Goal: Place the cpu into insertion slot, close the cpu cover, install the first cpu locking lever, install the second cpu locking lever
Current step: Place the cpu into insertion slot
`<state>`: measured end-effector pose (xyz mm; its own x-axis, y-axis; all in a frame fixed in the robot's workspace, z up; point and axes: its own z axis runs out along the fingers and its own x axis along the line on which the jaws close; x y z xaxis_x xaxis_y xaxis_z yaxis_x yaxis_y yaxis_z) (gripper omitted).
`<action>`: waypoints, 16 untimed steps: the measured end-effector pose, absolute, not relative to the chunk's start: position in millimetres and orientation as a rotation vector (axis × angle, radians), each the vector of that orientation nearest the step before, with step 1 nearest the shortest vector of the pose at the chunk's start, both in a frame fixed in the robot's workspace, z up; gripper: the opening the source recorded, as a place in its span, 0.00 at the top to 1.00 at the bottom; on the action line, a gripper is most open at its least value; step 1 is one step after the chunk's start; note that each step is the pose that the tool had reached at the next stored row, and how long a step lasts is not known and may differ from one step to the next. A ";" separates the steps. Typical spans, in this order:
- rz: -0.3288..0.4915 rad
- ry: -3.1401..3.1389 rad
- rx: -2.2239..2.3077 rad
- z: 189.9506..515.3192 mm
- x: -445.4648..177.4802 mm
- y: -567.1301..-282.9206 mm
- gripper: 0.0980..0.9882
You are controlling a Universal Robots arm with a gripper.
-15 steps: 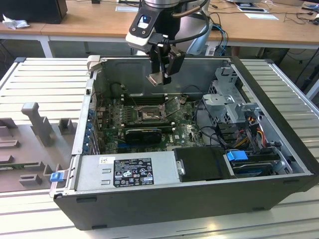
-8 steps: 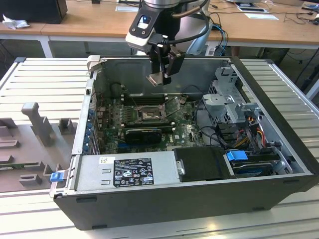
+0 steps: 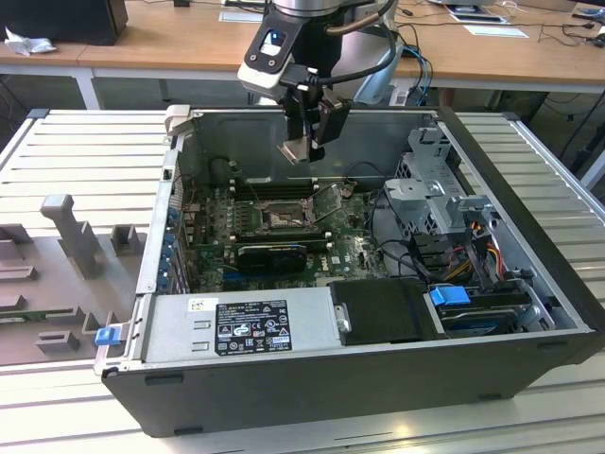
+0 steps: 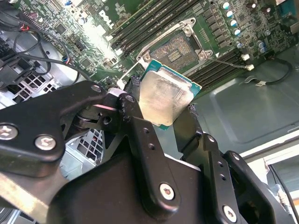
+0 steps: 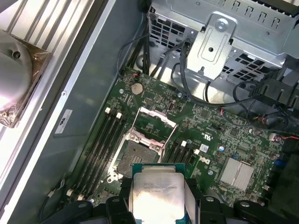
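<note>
My gripper (image 3: 297, 149) hangs above the open computer case, shut on the cpu (image 3: 294, 148), a flat square chip with a pale silver top. In both wrist views the cpu (image 4: 163, 100) (image 5: 158, 192) sits clamped by its edges between the black fingers (image 4: 132, 114). The insertion slot (image 3: 281, 218) (image 4: 174, 48) (image 5: 138, 156) lies below it on the green motherboard, its dark contact field bare. The cpu cover (image 5: 156, 122) (image 3: 327, 197) stands swung up off the slot at its side toward the drive cage. A thin locking lever (image 4: 227, 61) sticks out beside the slot.
Long black RAM slots (image 5: 100, 144) flank the slot. A silver drive cage (image 3: 435, 189) with cables stands at the exterior view's right, and a power supply (image 3: 241, 326) sits along the case front. The case walls (image 3: 312, 128) ring the board.
</note>
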<state>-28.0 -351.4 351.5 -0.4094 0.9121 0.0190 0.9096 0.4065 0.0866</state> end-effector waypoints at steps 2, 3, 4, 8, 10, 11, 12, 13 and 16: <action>0.129 2.607 1.691 351.4 -28.0 -351.4 0.52; 0.129 2.606 1.693 351.3 -28.0 -351.4 0.52; 0.129 2.605 1.695 351.2 -28.0 -351.4 0.52; 0.129 2.588 1.718 350.8 -28.0 -351.4 0.52; 0.128 2.552 1.768 350.5 -28.0 -351.4 0.52; 0.127 2.538 1.788 350.4 -28.0 -351.4 0.52; 0.127 2.517 1.816 350.2 -28.0 -351.4 0.52; 0.126 2.503 1.834 350.1 -28.0 -351.4 0.52; 0.124 2.447 1.904 349.4 -28.0 -351.4 0.52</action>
